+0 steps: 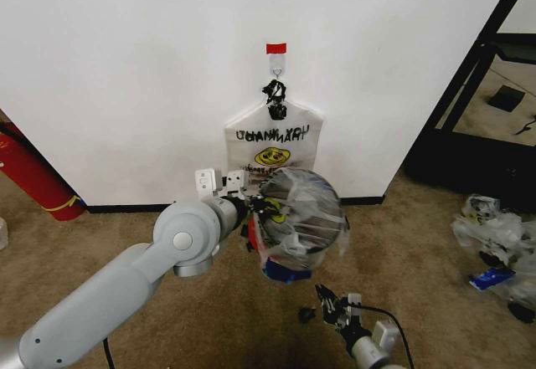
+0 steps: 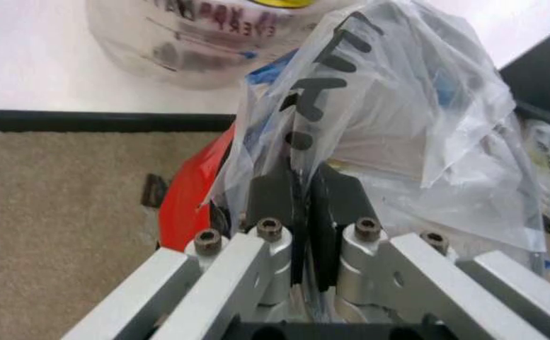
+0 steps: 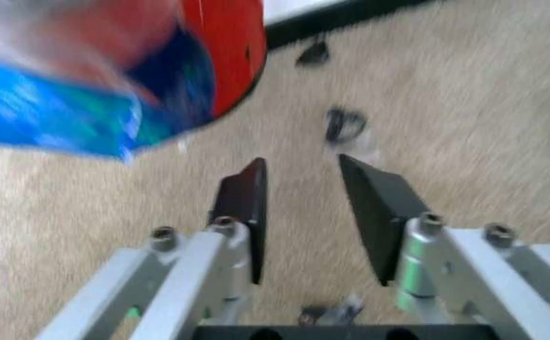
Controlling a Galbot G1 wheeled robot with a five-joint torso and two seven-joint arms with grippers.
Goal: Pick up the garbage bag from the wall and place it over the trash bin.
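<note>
Nearest the head camera, at about 7 o'clock, the left arm reaches in; its left gripper (image 2: 305,202) is clenched on a fold of the garbage bag (image 1: 297,218), which is draped over the trash bin (image 1: 276,270) at centre. Only one bin is in sight, its red base (image 3: 226,57) showing beside the bag's blue patch. A second white smiley bag (image 1: 272,143) hangs at 12 o'clock from the hook on the wall (image 1: 126,68), under one red tape strip (image 1: 276,48). At 5 o'clock the right gripper (image 3: 303,205) hovers low over the carpet, fingers spread and holding nothing. One heap of clear wrappers (image 1: 496,239) lies at 3 o'clock.
</note>
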